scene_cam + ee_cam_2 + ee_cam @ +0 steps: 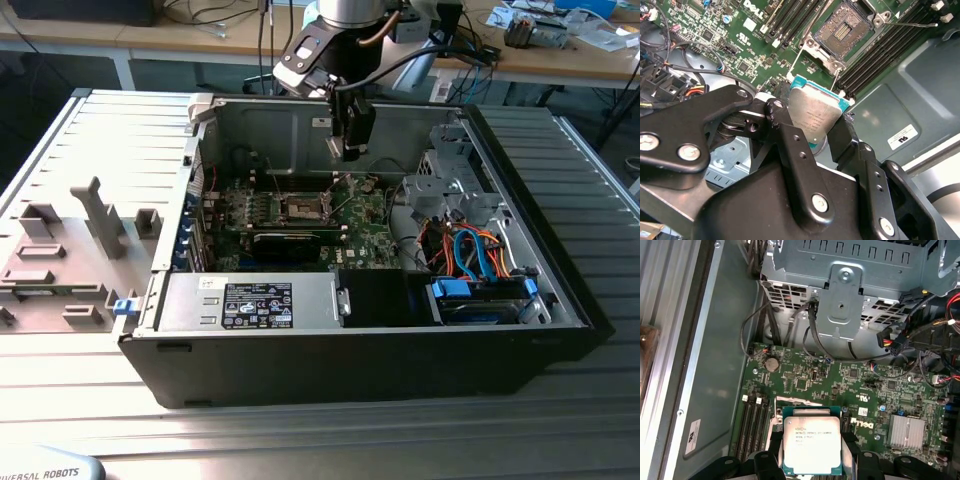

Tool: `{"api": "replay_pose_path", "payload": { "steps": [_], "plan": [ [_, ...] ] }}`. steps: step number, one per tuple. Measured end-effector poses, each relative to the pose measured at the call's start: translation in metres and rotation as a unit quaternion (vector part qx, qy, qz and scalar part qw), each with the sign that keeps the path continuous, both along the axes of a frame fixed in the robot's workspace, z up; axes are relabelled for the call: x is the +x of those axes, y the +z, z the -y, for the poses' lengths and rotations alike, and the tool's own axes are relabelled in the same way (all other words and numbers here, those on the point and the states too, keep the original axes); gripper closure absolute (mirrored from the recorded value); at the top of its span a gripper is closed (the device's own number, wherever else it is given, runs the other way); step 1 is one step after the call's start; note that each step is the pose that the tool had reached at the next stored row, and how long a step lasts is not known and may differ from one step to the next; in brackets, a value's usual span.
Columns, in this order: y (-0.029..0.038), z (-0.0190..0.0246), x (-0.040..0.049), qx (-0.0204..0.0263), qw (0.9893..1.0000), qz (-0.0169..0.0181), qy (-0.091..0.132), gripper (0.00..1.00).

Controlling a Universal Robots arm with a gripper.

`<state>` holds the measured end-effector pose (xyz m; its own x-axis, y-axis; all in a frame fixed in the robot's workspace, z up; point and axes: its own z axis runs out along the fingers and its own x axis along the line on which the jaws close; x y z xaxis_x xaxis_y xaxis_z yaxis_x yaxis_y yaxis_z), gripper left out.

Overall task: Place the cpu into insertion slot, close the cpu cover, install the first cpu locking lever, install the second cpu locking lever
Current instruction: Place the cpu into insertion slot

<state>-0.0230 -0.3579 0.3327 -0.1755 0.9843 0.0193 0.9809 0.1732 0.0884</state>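
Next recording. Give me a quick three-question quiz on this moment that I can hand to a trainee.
1. True or false: the cpu sits in the socket.
2. What does the pincer hold? A) a cable B) the cpu C) nothing
3. Fill in: in the exterior view, the pincer hangs ___ the board inside the open case.

Key
1. False: the socket's contacts lie bare, and the cpu is clamped in the pincer.
2. B
3. above
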Motion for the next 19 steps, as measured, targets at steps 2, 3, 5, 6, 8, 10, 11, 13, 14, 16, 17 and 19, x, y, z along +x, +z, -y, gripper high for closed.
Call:
{"api": "replay_pose_path", "payload": {
  "steps": [2,3,5,6,8,10,11,13,14,16,17,19],
  "plan": [
    [0.0000,0.0000,0.0000,0.0000,1.0000,0.0000,-0.001,0.46],
    [0.0000,0.0000,0.0000,0.0000,1.0000,0.0000,-0.002,0.46],
    [0.0000,0.0000,0.0000,0.0000,1.0000,0.0000,-0.004,0.46],
    [0.0000,0.0000,0.0000,0.0000,1.0000,0.0000,-0.004,0.46],
    [0.0000,0.0000,0.0000,0.0000,1.0000,0.0000,-0.005,0.46],
    [0.0000,0.0000,0.0000,0.0000,1.0000,0.0000,-0.007,0.46],
    [0.0000,0.0000,0.0000,0.0000,1.0000,0.0000,-0.007,0.46],
    [0.0000,0.0000,0.0000,0.0000,1.0000,0.0000,-0.009,0.46],
    [0.0000,0.0000,0.0000,0.0000,0.9999,0.0000,-0.010,0.46],
    [0.0000,0.0000,0.0000,0.0000,0.9999,0.0000,-0.011,0.46],
    [0.0000,0.0000,0.0000,0.0000,0.9999,0.0000,-0.012,0.46],
    [0.0000,0.0000,0.0000,0.0000,0.9999,0.0000,-0.015,0.46]
  ]
}}
